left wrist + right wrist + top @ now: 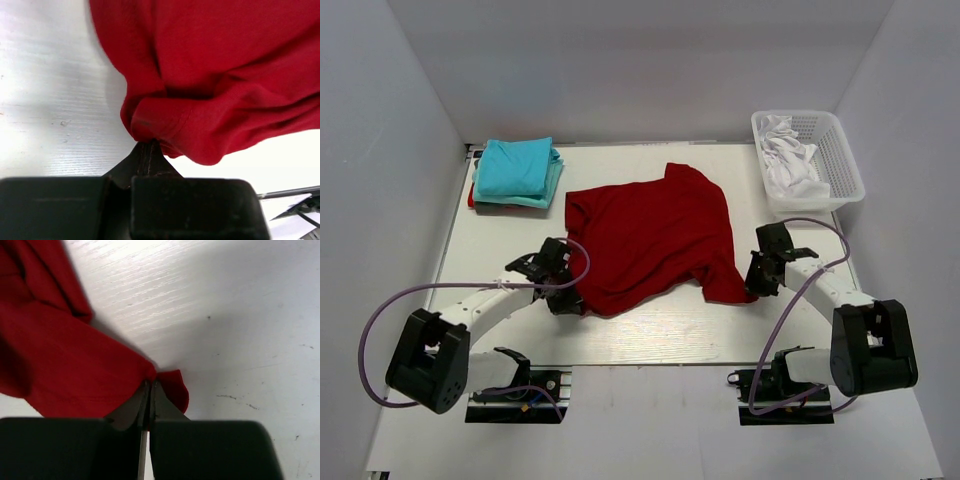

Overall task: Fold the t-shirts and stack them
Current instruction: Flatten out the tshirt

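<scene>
Red t-shirt (655, 235) is lying rumpled just right of the teal stack (517, 170), looking light, limp and easily stretched. Left gripper (148, 147) and right gripper (149, 386) are clamping two corners on its side away from that stack, jaws pinched tight on cloth, which seem sound holds for spreading.

Rumpled red t-shirt (655, 235) mid-table, left gripper (567, 299) and right gripper (752, 284) at its near corners, turquoise t-shirts (518, 168) stacked far-left

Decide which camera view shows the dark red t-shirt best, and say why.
Top external: the whole red t-shirt lies rumpled. The left wrist view shows only a bunched edge pinched in the left gripper; the right wrist view only a corner in the right gripper.
</scene>
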Controlling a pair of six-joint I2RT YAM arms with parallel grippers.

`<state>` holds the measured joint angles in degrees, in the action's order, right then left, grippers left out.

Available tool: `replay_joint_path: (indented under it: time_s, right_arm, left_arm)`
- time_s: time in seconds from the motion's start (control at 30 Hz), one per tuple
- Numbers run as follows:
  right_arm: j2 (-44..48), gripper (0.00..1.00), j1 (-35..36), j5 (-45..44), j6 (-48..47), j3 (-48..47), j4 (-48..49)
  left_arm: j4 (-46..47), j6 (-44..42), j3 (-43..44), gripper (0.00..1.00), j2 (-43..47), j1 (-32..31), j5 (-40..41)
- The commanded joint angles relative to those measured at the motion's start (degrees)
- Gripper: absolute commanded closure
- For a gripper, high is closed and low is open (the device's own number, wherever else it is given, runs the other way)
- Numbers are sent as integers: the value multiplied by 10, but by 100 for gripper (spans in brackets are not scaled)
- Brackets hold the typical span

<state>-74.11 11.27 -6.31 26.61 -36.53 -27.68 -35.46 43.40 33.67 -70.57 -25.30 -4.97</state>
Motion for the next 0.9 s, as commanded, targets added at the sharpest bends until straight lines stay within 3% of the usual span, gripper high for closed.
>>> replay_joint_path:
  time_s: [0.0,0.3,0.47,0.67,0.87]
  right_arm:
    - [11,100,0,34,-15,-16,-9]
    - [163,100,-2,38,-27,-188,-91]
    - [152,100,-2,-45,-37,-343,-109]
    - [157,100,-1,-157,-47,-472,-19]
    - [115,100,-1,-189,-110,-672,2]
  left_arm:
    - [-18,-14,52,100,17,-2,12]
    - [-18,-47,226,100,97,-2,17]
    - [-11,-83,391,100,90,-2,96]
    - [-23,-120,539,100,62,3,210]
    - [-56,-154,675,100,40,3,260]
